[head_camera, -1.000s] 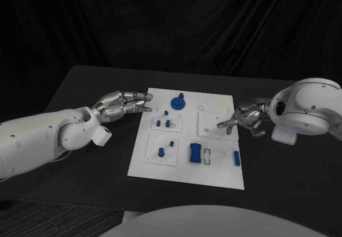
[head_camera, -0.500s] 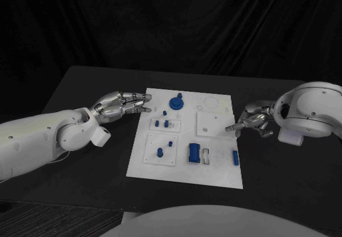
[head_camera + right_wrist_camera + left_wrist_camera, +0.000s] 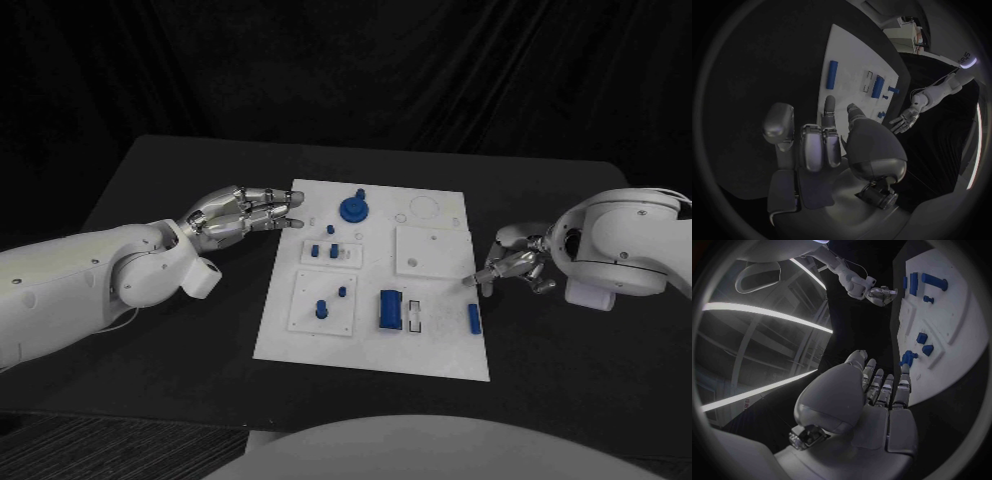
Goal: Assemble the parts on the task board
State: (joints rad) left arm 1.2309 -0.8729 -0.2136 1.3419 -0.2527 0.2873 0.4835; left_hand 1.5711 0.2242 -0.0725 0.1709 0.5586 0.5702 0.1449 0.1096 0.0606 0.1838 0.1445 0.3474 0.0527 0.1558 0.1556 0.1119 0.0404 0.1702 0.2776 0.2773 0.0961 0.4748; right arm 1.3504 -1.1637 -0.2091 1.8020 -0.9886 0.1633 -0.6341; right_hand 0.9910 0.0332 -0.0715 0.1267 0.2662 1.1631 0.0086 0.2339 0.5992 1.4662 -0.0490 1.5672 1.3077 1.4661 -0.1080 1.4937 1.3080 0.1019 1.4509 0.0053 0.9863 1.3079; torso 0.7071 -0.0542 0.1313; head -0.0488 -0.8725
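Observation:
The white task board (image 3: pixel 433 345) lies mid-table. It carries a round blue part (image 3: pixel 356 208) at its far end, small blue pegs (image 3: pixel 330 251) in a raised plate, a blue block (image 3: pixel 391 309) and a blue bar (image 3: pixel 476 317) near its right edge. My left hand (image 3: pixel 245 212) hovers at the board's far left edge, fingers stretched side by side (image 3: pixel 882 390), holding nothing. My right hand (image 3: pixel 512 265) sits just off the right edge, a little beyond the blue bar (image 3: pixel 832 75). Its fingers (image 3: pixel 811 145) are partly curled, one points at the board, and nothing is in them.
Two more blue pegs (image 3: pixel 333 300) stand in a second raised plate on the board's near left. A plain square plate (image 3: pixel 430 248) lies right of centre. Black tabletop (image 3: pixel 173 330) surrounds the board on all sides.
My right hand has drawn back along the board's right edge towards the blue bar and curled its fingers in. My left hand has hardly moved.

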